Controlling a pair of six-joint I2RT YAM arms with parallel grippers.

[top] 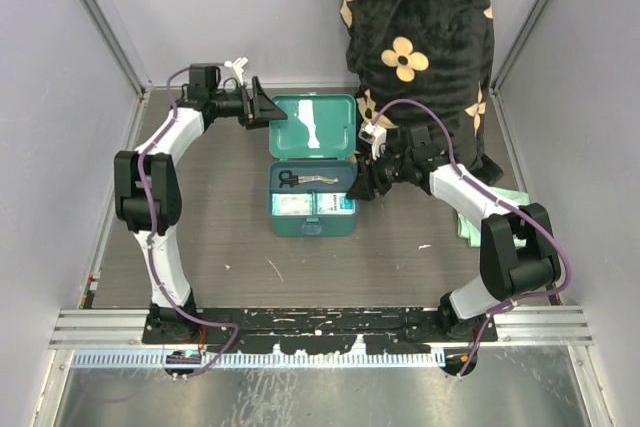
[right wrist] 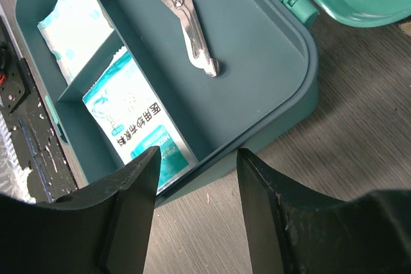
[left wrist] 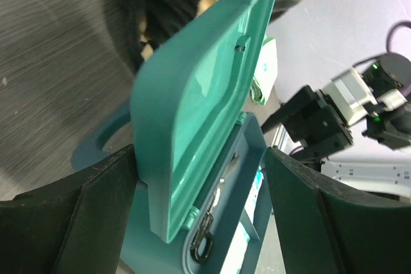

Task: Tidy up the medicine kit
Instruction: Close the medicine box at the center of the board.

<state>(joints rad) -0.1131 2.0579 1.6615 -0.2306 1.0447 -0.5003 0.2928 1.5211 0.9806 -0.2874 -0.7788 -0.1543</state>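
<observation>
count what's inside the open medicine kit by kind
sealed packets: 2
metal scissors: 1
total in the medicine kit: 3

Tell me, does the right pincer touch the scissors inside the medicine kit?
Apart. The right wrist view shows the right pincer open over the medicine kit rim, bare floor between it and the scissors.

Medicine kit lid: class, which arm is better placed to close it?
Left, probably. The left gripper is open with its fingers either side of the open lid; the right gripper hangs open over the medicine kit's right rim, away from it.
</observation>
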